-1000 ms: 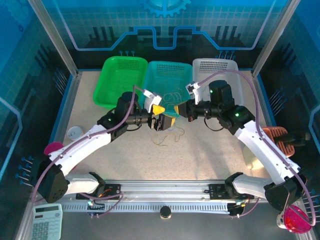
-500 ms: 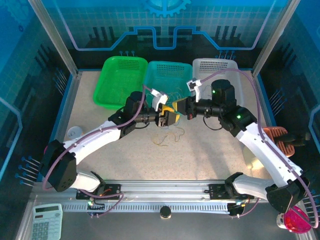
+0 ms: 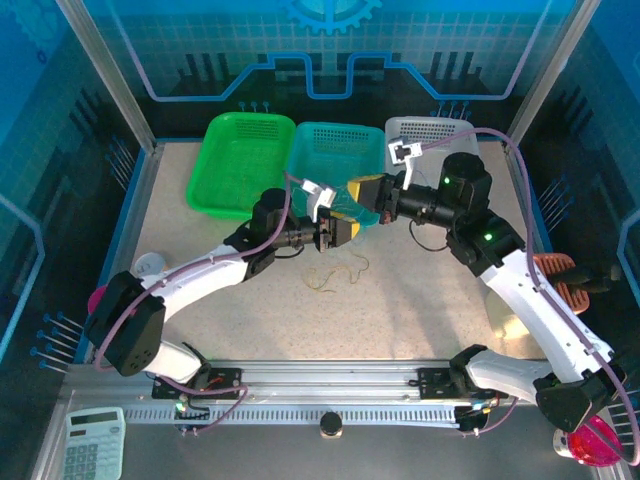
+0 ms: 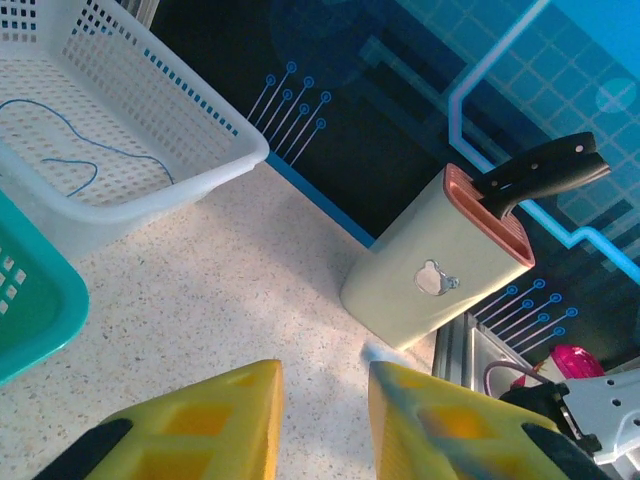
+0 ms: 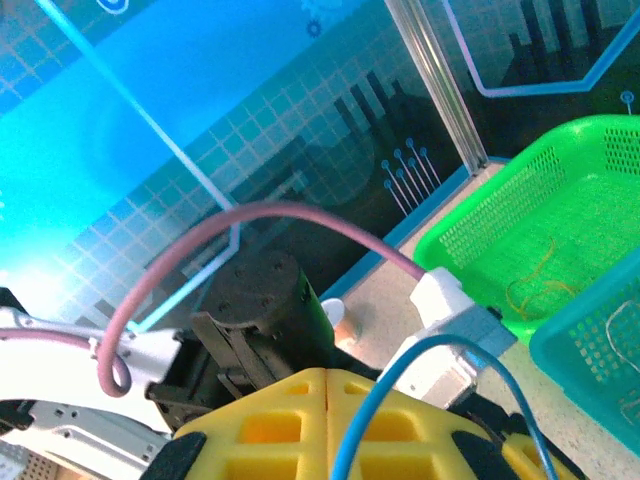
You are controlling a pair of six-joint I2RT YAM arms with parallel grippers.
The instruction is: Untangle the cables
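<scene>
A speckled beige surface (image 3: 420,300) sits inside an enclosure of blue translucent wall panels (image 3: 400,40) printed with grids and circuit lines, with a gear emblem (image 3: 330,12) at the top of the back panel. Aluminium posts (image 3: 108,70) rise at the far corners, and a metal rail (image 3: 330,385) runs along the near edge. Cyan light glows through the panels.

Left arm extended from lower left toward frame center, left gripper (image 3: 338,230) fingers narrowly parted, right arm arched from lower right, right gripper (image 3: 362,190) fingers pressed together, just upper right of the left.
</scene>
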